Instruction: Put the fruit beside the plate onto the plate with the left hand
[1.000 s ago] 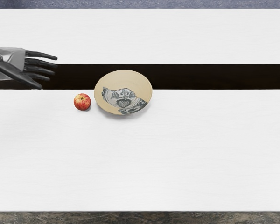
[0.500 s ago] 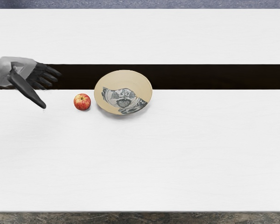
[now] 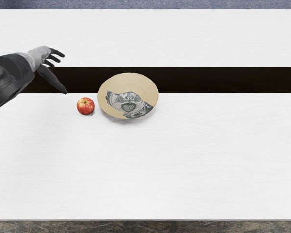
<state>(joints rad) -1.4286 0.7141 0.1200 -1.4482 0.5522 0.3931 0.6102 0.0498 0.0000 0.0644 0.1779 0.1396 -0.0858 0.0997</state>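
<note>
Item: red apple beside tan plate; left hand held clear of both, empty.

The apple is seen resting on the white table, just beside the plate's left rim, with a narrow gap between them and no part of it on the plate. The plate is marked with a blue-grey pattern across its nearer half and is set partly over the dark strip dividing the table. The left hand is located above and to the left of the apple, its arm entering from the picture's left edge. Its fingers are spread and nothing is gripped. The thumb is extended down and right toward the apple, its tip near the fruit but not touching it.
</note>
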